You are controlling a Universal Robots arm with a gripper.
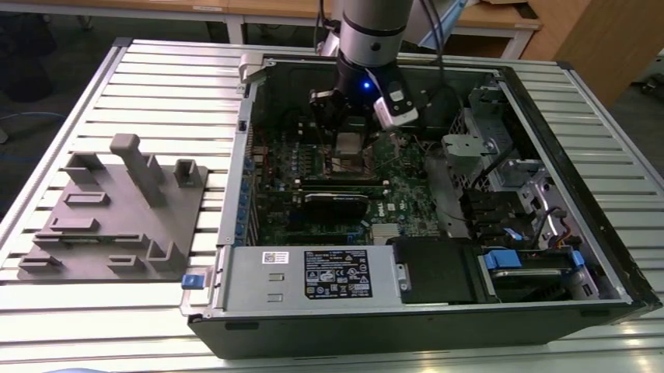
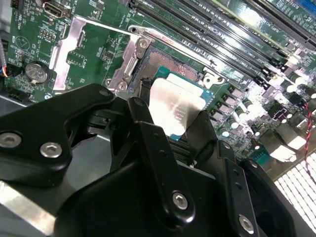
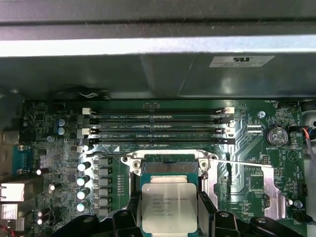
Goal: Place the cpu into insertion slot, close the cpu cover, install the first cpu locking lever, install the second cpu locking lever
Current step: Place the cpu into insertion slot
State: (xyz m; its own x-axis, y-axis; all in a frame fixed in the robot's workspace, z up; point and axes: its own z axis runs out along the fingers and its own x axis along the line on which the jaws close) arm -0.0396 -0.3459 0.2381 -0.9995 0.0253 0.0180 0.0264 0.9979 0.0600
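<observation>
Gripping the cpu point(image 3: 169, 205) by two opposite edges, the gripper point(image 3: 169, 213) has its black fingers point(image 3: 134, 210) closed partway, to the chip's width. In both wrist views the chip hangs partly over the insertion slot point(image 3: 169, 166), whose dark recess shows past one edge of the chip; whether the two touch cannot be told. The cpu cover point(image 2: 66, 47) lies swung open on the motherboard point(image 1: 280, 167), just beside the slot. Long memory slots point(image 3: 158, 126) run along the slot's other side. In the exterior view the arm reaches into the open computer case point(image 1: 415, 326).
</observation>
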